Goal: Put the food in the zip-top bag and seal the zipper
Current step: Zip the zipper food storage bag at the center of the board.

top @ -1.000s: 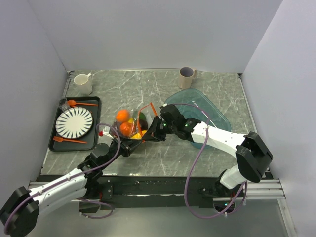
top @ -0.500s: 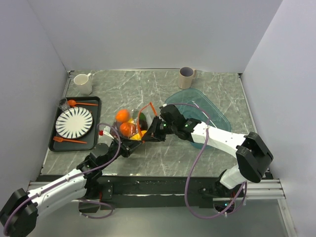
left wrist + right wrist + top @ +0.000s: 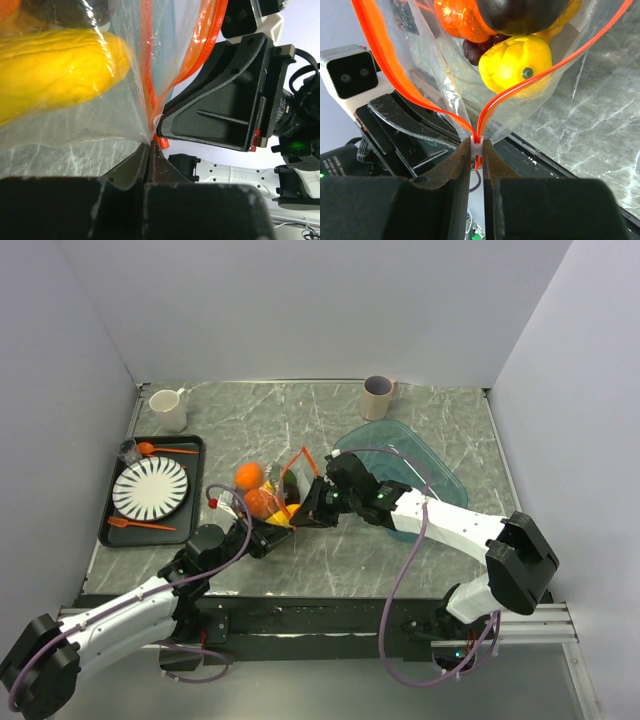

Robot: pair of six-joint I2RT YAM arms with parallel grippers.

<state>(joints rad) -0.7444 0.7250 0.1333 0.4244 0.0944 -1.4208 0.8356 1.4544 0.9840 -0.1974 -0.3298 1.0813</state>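
The bag (image 3: 268, 492) sits mid-table with the food inside: lemon (image 3: 515, 62), plum (image 3: 520, 12), orange (image 3: 462, 20), grapes (image 3: 474, 50). At its 4 o'clock the right gripper (image 3: 476, 146) is clenched on the zipper (image 3: 145, 55), perhaps at the slider. At 6 o'clock the left gripper (image 3: 150, 146) pinches the bag's edge.

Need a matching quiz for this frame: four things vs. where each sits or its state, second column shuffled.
1. lemon
2. striped plate
3. right gripper
4. white mug

A. on the black tray
B. shut on the zipper
C. far-left corner of the table
D. inside the zip-top bag

Pairs: 1-D, 2-A, 3-B, 4-C
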